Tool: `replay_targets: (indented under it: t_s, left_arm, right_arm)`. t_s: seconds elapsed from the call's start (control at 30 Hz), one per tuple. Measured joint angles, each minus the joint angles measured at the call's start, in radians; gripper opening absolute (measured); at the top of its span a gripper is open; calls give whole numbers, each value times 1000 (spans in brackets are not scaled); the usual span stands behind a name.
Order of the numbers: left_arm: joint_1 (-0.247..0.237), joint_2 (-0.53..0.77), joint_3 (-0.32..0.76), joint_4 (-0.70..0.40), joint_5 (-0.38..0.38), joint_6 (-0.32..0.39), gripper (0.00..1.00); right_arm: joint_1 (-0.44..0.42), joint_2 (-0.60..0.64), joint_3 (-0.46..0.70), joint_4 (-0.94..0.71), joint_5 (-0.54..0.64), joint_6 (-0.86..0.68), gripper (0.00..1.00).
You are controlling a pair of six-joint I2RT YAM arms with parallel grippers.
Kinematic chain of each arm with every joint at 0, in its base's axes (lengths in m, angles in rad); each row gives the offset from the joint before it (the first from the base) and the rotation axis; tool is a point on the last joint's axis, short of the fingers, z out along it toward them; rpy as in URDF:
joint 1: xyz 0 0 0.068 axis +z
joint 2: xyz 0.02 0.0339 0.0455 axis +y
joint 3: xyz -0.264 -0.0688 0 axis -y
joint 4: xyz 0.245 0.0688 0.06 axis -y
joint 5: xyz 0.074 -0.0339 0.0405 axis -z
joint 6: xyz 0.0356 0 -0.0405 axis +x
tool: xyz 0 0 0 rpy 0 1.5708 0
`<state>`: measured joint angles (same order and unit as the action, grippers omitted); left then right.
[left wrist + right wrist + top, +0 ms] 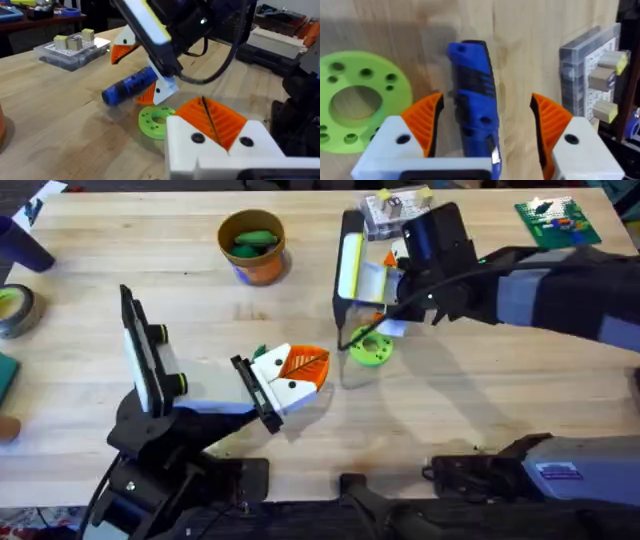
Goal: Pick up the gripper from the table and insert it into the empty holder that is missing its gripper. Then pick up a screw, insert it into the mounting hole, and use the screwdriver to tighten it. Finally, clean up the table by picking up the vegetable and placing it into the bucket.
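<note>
— What is the surface?

— A pale wooden table point(200, 310), its planks running side to side.

— And the middle of it?

— A flat green ring point(371, 350) with small holes. Take that as the mark. A blue screwdriver point(129, 86) lies on its side just beside the ring.

— Farther off?

— Beyond the ring, near the far edge, a clear parts box point(395, 208). To the right of that, well apart from the ring, a green circuit board point(558, 222).

— The left side?

— A bucket point(252, 248) stands left of the ring and farther back. A grey tape roll point(15, 310) sits far to the ring's left, at the table's edge.
</note>
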<state>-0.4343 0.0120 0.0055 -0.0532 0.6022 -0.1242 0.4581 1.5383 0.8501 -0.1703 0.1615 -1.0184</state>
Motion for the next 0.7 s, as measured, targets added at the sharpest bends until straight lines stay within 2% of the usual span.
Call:
replay_targets:
  t_s: [0.23,0.4,0.53,0.7]
  left_arm:
    - [0,0,0,0,0,0,14]
    - [0,0,0,0,0,0,14]
    - [0,0,0,0,0,0,14]
    - [0,0,0,0,0,0,14]
  right_arm:
    - [43,-113,65,-146,-1,188,995]
    - [44,-243,173,-343,-1,331,995]
    - [50,-347,234,-482,-1,490,996]
    - [72,-457,244,-572,-2,711,995]
